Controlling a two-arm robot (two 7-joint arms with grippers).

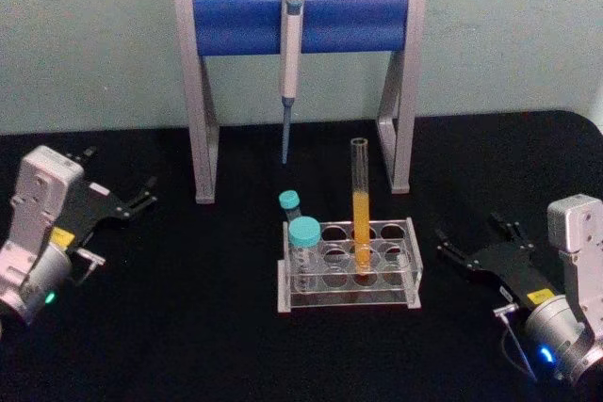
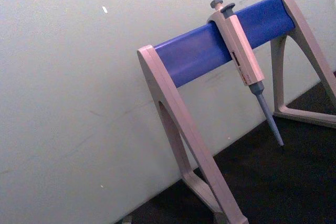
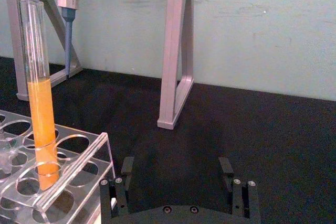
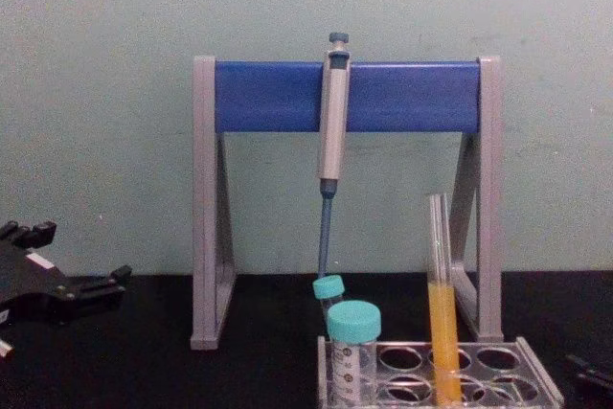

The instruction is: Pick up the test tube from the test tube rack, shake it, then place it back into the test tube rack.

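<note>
The head view looked down from above and in front, taking in the whole black table (image 1: 188, 327), with the pipette stand (image 1: 301, 21) at the back. The chest view sat lower and faced straight across, meeting the stand from the front. The left wrist view was tilted and looked at the stand from close by. The right wrist view was low and very near the test tube rack (image 3: 63, 177). All four views shared the stand and its pipette (image 4: 333, 117).
</note>
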